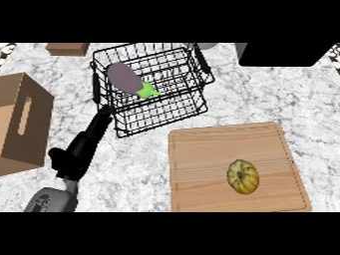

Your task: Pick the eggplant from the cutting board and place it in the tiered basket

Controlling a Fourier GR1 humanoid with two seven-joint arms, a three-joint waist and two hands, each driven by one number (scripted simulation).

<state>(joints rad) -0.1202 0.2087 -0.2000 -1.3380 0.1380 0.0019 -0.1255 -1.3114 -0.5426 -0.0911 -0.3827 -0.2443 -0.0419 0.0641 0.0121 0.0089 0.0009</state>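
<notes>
At the far left of the marble desk (275,99) an open cardboard box (10,124) is seen, with a hand slot cut in its side. A small brown box (68,48) is set at the desk's far edge, beyond it.

Just right of the cardboard box, the left hand (75,152) is carried in on a grey forearm from the lower edge. Its fingers (98,122) are held straight and close together, the thumb spread out to the left, and nothing is held. The fingertips are brought up to the near left corner of the tiered basket (165,112); whether the wire is touched cannot be told.

The eggplant (123,75) is lodged inside the basket, in its upper tier toward the left side, tilted with its green stalk pointed right and toward the viewer. It is set beyond the fingertips and apart from them, with wire between.

To the right and nearer, the cutting board (202,169) is laid flat on the desk, and a yellow ribbed squash (243,176) is rested on it. A black block (286,54) is placed at the far right.
</notes>
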